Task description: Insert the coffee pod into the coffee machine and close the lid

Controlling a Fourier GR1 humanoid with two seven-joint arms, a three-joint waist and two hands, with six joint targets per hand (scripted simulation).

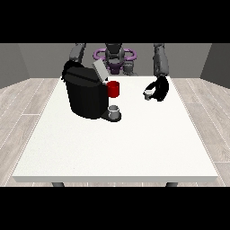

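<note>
A large white table stands on a pale plank floor, with the robot small at its far edge. At the view's left, one arm comes down behind a black coffee machine that sits on the left half of the table. The hand at the view's left shows only as a dark shape at the machine's back top corner, mostly hidden, and how its fingers lie cannot be told. The machine's grey lid is tilted up and open above the top. Just to the right of the machine's upper front sits a red cup. Below it, on the machine's low base, stands a small grey cup. Further right, well apart from the machine, the hand at the view's right hangs just above the table. Its fingers and thumb curl round a small pale coffee pod, which shows at the hand's left edge, held clear of the machine.
</note>
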